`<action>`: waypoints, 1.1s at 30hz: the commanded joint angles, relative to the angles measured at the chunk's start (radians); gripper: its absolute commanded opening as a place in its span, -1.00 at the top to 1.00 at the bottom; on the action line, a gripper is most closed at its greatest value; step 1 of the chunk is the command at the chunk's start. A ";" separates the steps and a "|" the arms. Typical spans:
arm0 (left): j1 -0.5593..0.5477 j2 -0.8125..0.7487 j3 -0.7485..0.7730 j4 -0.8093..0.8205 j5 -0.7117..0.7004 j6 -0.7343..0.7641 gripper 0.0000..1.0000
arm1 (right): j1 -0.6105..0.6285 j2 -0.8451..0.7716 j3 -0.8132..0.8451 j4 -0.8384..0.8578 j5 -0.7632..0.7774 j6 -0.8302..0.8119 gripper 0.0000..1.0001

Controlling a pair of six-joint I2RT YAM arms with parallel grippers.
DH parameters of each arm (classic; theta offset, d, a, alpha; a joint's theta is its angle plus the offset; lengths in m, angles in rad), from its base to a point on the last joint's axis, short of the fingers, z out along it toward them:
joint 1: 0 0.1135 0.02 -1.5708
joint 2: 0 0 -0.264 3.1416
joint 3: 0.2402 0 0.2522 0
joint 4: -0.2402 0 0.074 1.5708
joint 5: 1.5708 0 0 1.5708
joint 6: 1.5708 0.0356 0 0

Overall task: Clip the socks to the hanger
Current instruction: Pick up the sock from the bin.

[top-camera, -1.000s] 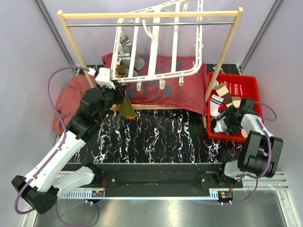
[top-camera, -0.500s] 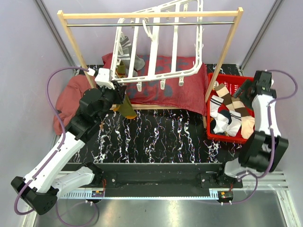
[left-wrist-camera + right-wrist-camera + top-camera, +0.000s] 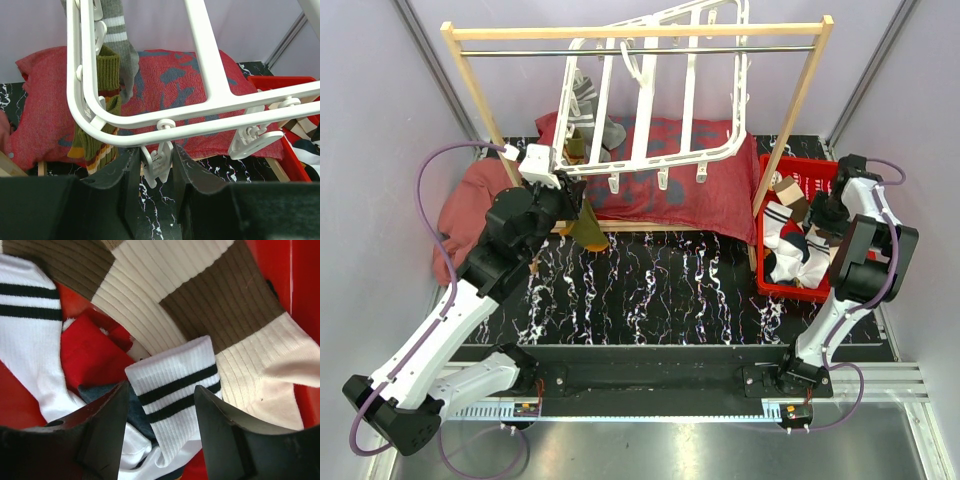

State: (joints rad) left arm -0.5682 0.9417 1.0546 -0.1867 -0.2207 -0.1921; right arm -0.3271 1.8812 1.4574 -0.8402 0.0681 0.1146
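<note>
Left wrist view: hanger was cut off at top and right. Clip sat between the left claw fingers, contact too tight to tell. Top view: right claw was mostly hidden by its own wrist over the red bin. Right wrist view: navy sock was largely buried under the white striped sock, and the brown-beige sock was cropped by the edges.
</note>
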 commanded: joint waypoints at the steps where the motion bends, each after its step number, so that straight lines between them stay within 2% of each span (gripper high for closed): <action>1: 0.007 -0.003 0.015 -0.059 0.021 0.008 1.00 | 0.005 0.025 0.043 -0.011 -0.057 -0.053 -0.27; 7: 0.011 -0.001 0.015 -0.060 0.026 0.005 1.00 | 0.005 0.061 0.044 -0.007 -0.030 -0.058 -0.24; 11: 0.013 0.000 0.015 -0.063 0.026 0.006 1.00 | 0.005 0.052 0.041 0.001 0.015 -0.056 0.07; 12: 0.014 -0.001 0.015 -0.062 0.026 0.006 1.00 | 0.005 0.047 0.040 0.003 0.016 -0.053 0.20; 17: 0.016 -0.001 0.015 -0.063 0.034 0.000 1.00 | 0.005 -0.019 0.034 0.007 0.044 -0.036 0.55; 18: 0.017 -0.001 0.015 -0.062 0.037 0.000 1.00 | 0.005 -0.040 0.029 0.010 0.044 -0.033 0.73; 21: 0.019 -0.003 0.016 -0.063 0.038 -0.001 1.00 | 0.005 -0.088 0.011 0.023 0.045 -0.020 0.96; 30: 0.030 -0.007 0.015 -0.063 0.041 -0.006 1.00 | 0.057 -0.301 -0.072 0.107 0.022 -0.003 0.99; 33: 0.033 -0.004 0.016 -0.063 0.040 -0.006 1.00 | 0.056 -0.303 -0.095 0.104 0.062 0.007 1.00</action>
State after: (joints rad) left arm -0.5442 0.9417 1.0546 -0.1871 -0.1974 -0.1928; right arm -0.2802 1.6123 1.3911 -0.7750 0.0887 0.1024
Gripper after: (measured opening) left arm 0.306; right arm 0.010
